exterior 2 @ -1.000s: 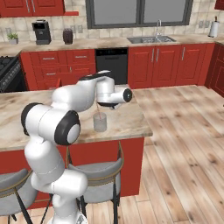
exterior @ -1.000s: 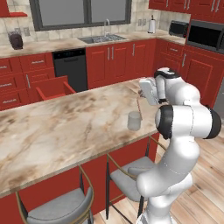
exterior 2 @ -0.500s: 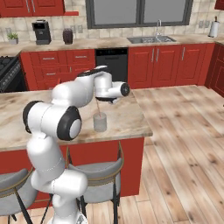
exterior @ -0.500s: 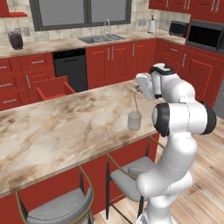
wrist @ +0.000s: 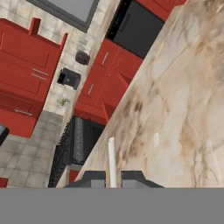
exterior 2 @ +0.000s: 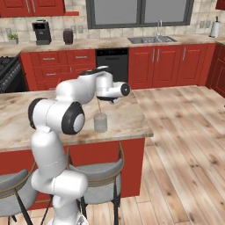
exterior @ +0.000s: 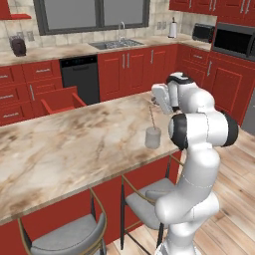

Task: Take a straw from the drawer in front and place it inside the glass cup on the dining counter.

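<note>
the gripper (wrist: 113, 175) is closed tight on the straw (wrist: 112, 159), which in the hand view rises as a thin pale stick from between the two dark finger tips. in the left base view the gripper (exterior: 158, 99) sits above the glass cup (exterior: 153, 137), and the straw (exterior: 151, 115) runs down from it toward the cup's mouth; whether its lower end is already inside the rim cannot be told. the right base view gives the same line from the other side: the straw (exterior 2: 99, 105) slants down from the hand to the glass cup (exterior 2: 100, 122).

the cup stands on the dining counter (exterior: 60, 149), near the counter's front edge and toward its right-hand end as the left base view has it. bare marble spreads wide to the left of the cup. in the right base view the dining counter (exterior 2: 127, 118) ends just beside the cup, with open wood floor (exterior 2: 184, 145) past its corner. two stools (exterior: 149, 196) are tucked under the front edge.

the left base view also shows the drawer (exterior: 60, 99) pulled open beyond the counter's far edge, beside the dark dishwasher (exterior: 79, 77). the right base view shows a coffee machine (exterior 2: 42, 31) on the back worktop. the hand view looks along the marble toward red cabinets (wrist: 100, 83) and the stove (wrist: 76, 144).
</note>
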